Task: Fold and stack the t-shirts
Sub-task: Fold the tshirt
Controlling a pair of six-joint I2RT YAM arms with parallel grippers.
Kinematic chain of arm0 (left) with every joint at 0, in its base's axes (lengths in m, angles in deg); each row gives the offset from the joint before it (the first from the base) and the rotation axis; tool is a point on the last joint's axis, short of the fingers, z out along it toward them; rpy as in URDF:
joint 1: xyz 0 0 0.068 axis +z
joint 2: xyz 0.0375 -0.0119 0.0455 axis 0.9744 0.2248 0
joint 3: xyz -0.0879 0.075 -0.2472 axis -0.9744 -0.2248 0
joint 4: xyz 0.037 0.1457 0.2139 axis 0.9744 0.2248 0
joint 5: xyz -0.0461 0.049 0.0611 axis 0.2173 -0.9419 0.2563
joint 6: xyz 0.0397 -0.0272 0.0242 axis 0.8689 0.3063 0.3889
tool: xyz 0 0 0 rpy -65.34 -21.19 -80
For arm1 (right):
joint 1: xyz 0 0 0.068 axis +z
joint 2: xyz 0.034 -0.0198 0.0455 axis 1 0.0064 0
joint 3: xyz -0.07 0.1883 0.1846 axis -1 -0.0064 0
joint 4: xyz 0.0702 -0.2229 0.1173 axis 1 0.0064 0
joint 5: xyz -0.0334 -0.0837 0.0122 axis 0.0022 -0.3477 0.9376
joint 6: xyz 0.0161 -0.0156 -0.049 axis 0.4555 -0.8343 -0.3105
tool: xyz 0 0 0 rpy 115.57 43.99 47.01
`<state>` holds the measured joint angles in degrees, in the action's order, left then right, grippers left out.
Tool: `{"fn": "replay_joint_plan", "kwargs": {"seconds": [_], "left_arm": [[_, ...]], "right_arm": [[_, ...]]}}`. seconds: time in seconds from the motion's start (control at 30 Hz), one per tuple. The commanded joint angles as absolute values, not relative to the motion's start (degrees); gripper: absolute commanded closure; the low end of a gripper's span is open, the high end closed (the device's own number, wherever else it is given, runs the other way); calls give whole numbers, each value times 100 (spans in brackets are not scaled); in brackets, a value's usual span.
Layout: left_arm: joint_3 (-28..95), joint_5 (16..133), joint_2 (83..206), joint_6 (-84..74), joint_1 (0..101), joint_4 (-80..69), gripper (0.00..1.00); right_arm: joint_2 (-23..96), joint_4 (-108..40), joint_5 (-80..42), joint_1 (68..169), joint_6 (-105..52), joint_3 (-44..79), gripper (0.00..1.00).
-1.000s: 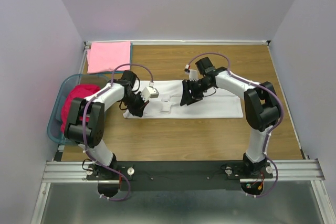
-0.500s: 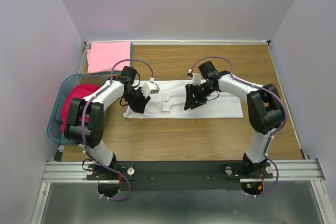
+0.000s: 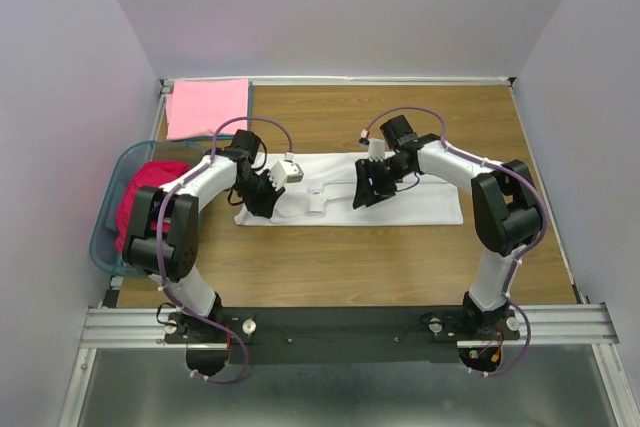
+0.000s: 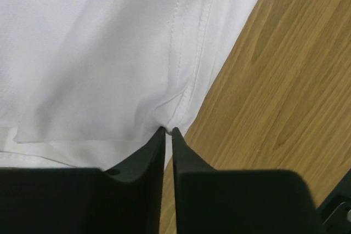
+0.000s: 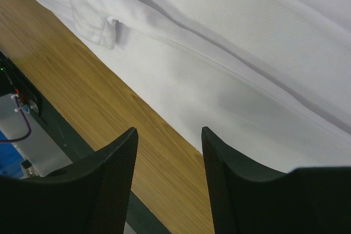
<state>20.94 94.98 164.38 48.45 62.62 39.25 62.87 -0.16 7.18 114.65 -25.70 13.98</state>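
**Containers.** One teal basket [image 3: 125, 159], at 9 o'clock on the surface and partly overhanging its left edge. Contents: one deep magenta-red t-shirt [image 3: 150, 187], crumpled and heaped to the rim.

**Surface.** Wood-grain surface [image 3: 350, 257], rectangular.
- Light pink t-shirt [image 3: 207, 107], folded flat and square, at 11 o'clock in the far left corner, just beyond the basket.
- White t-shirt [image 3: 430, 202], folded to a long band across the middle, running from 9 to 3 o'clock. One sleeve [image 5: 104, 20] lies turned over on top, near the band's 6 o'clock edge.
- Left arm [image 3: 205, 182], reaching to the band's 8 o'clock corner. The left jaws are drawn nearly together on the stitched hem of the white t-shirt [image 4: 82, 42], and the cloth puckers where their tips meet at its edge.
- Right arm [image 3: 450, 159], bent over the band's middle. The right jaws stand apart with nothing between them, above the 6 o'clock edge of the white t-shirt [image 5: 247, 42] where cloth meets bare wood.

**Room.** Pale lilac walls [image 3: 340, 7] at 9, 12 and 3 o'clock. Aluminium rail [image 3: 340, 319] along the 6 o'clock edge, carrying both arm bases.
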Motion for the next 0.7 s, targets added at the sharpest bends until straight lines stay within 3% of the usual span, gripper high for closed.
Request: {"fn": "replay_joint_plan", "kwargs": {"seconds": [0.0,0.07,0.67], "left_arm": [[2129,9361,16566,4747,6207,3738,93],[2173,9343,16583,4721,6207,3729,100],[3060,9220,16460,4660,6224,3861,100]], "right_arm": [[6162,43,621,11433,-2681,1340,42],[6153,61,621,11424,-2690,1314,42],[6065,184,629,11275,-2848,1164,43]]}}
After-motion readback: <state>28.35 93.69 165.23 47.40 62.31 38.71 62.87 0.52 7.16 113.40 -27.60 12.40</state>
